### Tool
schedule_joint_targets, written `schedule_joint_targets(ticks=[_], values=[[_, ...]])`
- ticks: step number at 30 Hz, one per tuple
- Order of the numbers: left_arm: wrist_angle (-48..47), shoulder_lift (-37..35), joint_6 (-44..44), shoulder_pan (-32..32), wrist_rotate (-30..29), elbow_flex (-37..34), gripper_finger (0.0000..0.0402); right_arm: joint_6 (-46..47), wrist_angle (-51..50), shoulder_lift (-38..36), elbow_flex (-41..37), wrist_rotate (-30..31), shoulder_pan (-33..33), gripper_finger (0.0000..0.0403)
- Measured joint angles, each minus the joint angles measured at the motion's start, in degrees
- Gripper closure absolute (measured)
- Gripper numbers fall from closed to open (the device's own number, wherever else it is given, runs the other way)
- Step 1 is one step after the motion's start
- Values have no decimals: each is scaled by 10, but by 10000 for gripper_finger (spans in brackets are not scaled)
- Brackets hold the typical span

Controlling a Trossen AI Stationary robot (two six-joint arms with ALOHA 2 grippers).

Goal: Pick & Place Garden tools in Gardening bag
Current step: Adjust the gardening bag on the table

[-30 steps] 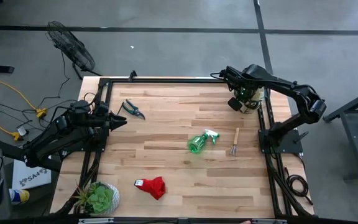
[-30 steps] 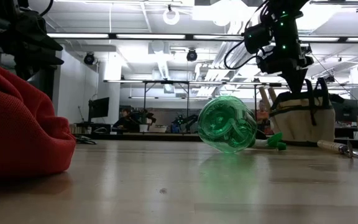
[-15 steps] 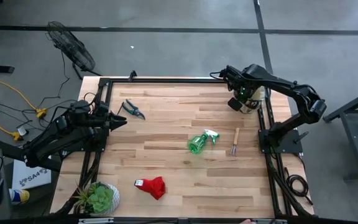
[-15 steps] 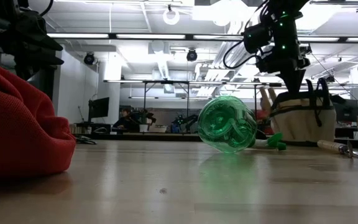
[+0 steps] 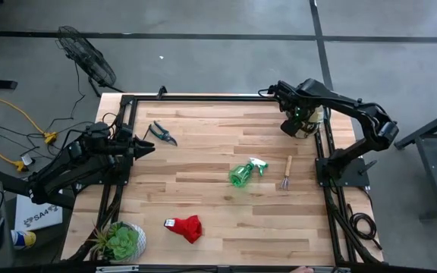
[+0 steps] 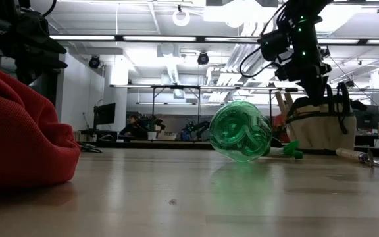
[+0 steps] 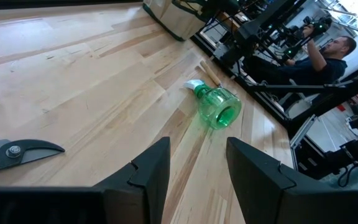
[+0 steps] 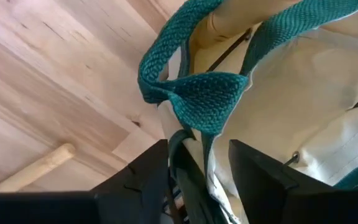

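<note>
The tan gardening bag (image 6: pixel 321 128) with green strap handles (image 8: pixel 197 87) stands at the table's far right corner. Two wooden tool handles (image 6: pixel 283 102) stick up out of it. My right gripper (image 8: pixel 197 152) points down over the bag's rim (image 5: pixel 313 117) and is open. The green spray bottle (image 5: pixel 241 173) lies on its side mid-table. A wooden-handled fork (image 5: pixel 287 173) lies to its right. The pruning shears (image 5: pixel 161 133) lie far left. A red glove (image 5: pixel 186 227) lies near the front. My left gripper (image 7: pixel 197 149) waits open at the left edge (image 5: pixel 149 145).
A green potted plant (image 5: pixel 120 241) stands at the near left corner. The dark frame rails (image 5: pixel 321 152) run along the table's sides. A fan (image 5: pixel 86 57) and cables lie on the floor beyond the far left. A person (image 7: pixel 328 53) is in the room beyond the table's right side.
My right gripper's fingers have spread apart over the bag while the arm stayed in place. Nothing else on the table has moved.
</note>
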Motion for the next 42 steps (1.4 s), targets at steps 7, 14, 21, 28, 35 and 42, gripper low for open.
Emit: schedule_joint_targets(ticks=[7, 14, 21, 28, 35, 42], values=[[0, 0, 0, 0, 0, 0, 247, 0, -1, 0, -1, -2, 0, 335], [0, 0, 0, 0, 0, 0, 247, 22, 1, 0, -1, -3, 5, 398], [0, 0, 0, 0, 0, 0, 247, 95, 35, -18, -1, -69, 34, 399], [0, 0, 0, 0, 0, 0, 247, 195, 103, -31, -1, -131, 69, 399], [0, 0, 0, 0, 0, 0, 247, 257, 212, -30, 0, -192, 115, 399], [0, 0, 0, 0, 0, 0, 247, 315, 260, -29, 0, -195, 174, 399]])
